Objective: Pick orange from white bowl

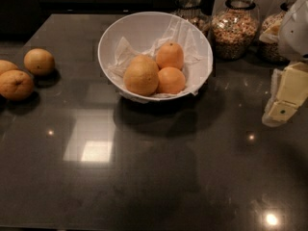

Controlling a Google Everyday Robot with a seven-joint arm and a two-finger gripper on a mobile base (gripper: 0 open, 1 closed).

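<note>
Counter (154, 191) is dark and glossy, with a pale window reflection (95, 150) left of centre toward the near edge and small light spots scattered across it. Gripper (279, 110) hangs at the right edge about halfway back, cream-coloured, pointing down and slightly left, above the counter and well apart from the bowl. Whether it is wide or narrow cannot be told, and nothing is seen in it. Three loose fruits sit at the left edge: one (16, 84) nearest, one (4, 66) cut off by the frame, one (39, 61) farther back. White bowl (108, 37) stands toward the far edge, roughly centred, lined with crumpled paper (190, 37). The orange (141, 75) lies inside it at the near-left side, the largest and palest fruit, touching a smaller deep-orange fruit (171, 80) on its right. A second small one (169, 56) sits just behind. Glass jars (235, 27) of grains line the far edge toward the far right corner.
</note>
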